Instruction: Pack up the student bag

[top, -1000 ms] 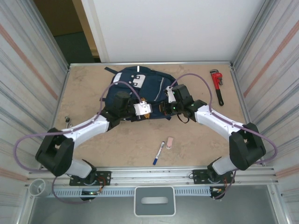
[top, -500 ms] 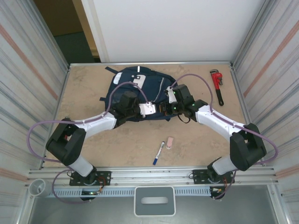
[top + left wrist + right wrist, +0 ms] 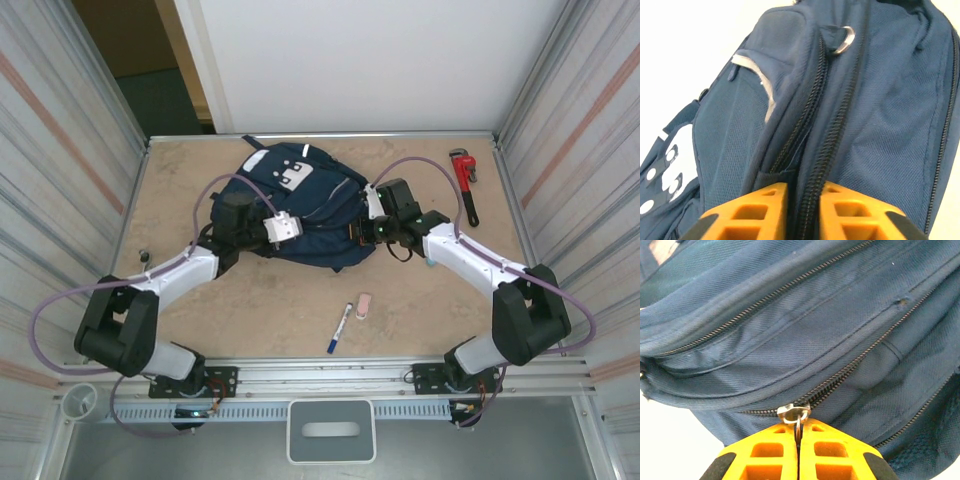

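Student bag [image 3: 300, 215] sits mid-table, slightly toward the far side, between my 2 arms. Nearest me on the table [image 3: 200, 300] lie a pen [image 3: 339, 327] and an eraser [image 3: 364, 304], both apart from the bag.

Next out are the grippers. The right gripper [image 3: 799, 432] is closed flat on the metal zipper pull [image 3: 796, 414], fingers together with the tab between them. The left gripper [image 3: 804, 187] has a zip seam running between its fingers [image 3: 765, 205], which stand close together. I cannot tell whether they are clamped on it or only straddling it.

I judge the student bag soft and floppy, probably light while this slack. The cloth folds and bulges around both tools, so it will sag and follow any pull rather than hold shape. Bare fabric would slide out of a pinch. Better holds are the pull, the stiff zip ridge, the D-ring [image 3: 842, 39] or a strap, with 1 arm bracing while the other draws the zip.

Its long axis runs diagonally, near-right to far-left, front panel with the white patch [image 3: 290, 178] facing up. The top end seems to point far-left, though the overhead view is coarse there. Farthest right lies a red wrench [image 3: 464, 183].
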You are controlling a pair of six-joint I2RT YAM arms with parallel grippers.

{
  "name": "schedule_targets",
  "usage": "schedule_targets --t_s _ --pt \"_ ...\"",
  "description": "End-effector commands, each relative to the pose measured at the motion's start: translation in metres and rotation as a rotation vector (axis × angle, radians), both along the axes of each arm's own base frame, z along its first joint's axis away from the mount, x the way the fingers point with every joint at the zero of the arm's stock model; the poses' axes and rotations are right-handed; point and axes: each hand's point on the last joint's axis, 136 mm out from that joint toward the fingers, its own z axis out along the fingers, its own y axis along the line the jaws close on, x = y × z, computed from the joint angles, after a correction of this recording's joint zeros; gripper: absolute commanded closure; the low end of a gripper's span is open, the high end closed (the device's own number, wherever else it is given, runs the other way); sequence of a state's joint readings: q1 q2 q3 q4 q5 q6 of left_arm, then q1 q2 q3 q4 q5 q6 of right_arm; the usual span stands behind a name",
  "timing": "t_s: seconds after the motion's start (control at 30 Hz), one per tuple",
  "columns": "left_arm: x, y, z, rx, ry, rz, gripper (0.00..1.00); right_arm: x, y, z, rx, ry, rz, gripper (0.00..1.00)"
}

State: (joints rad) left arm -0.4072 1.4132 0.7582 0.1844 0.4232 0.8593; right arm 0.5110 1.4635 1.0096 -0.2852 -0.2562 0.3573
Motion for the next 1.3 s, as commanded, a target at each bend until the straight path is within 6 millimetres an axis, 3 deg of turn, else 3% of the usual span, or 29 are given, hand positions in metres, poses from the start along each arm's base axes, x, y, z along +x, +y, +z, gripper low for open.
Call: schedule_targets --t_s 0.0,0.07,0.2,0.37,0.5,0.7,0.83,1.03,1.17,1.27 --pt "0.003 0.008 0.032 -0.059 -0.036 0.071 0.58 -0.001 0.015 0.026 0.057 -0.049 0.044 1.00" --pt "-0.013 -0.004 0.041 -0.089 -0.038 0.027 0.47 -0.005 0.026 0.037 0.094 -0.066 0.075 1.00" --pt "-0.039 -0.030 0.053 -0.097 -0.070 -0.061 0.37 -0.012 0.043 0.057 0.160 -0.092 0.125 1.00" --pt "-0.047 -0.062 0.043 0.002 -0.073 -0.132 0.38 -0.021 0.059 0.075 0.209 -0.114 0.172 1.00" --pt "-0.044 -0.072 0.032 0.022 -0.046 -0.148 0.42 -0.027 0.063 0.082 0.231 -0.125 0.190 1.00" --pt "-0.021 -0.060 0.018 0.081 -0.082 -0.073 0.77 -0.033 0.053 0.072 0.201 -0.117 0.186 1.00" --pt "-0.017 -0.051 0.016 0.070 -0.062 -0.060 0.99 -0.032 0.038 0.057 0.170 -0.096 0.158 1.00" --pt "-0.027 -0.041 0.035 -0.067 -0.033 -0.102 1.00 -0.011 -0.007 0.024 0.007 -0.063 -0.005 1.00" --pt "-0.033 -0.021 0.054 -0.185 -0.035 -0.101 1.00 0.013 -0.042 0.004 -0.125 -0.024 -0.157 1.00" --pt "-0.027 -0.003 0.055 -0.212 -0.036 -0.047 1.00 0.028 -0.041 0.002 -0.134 -0.031 -0.180 1.00"
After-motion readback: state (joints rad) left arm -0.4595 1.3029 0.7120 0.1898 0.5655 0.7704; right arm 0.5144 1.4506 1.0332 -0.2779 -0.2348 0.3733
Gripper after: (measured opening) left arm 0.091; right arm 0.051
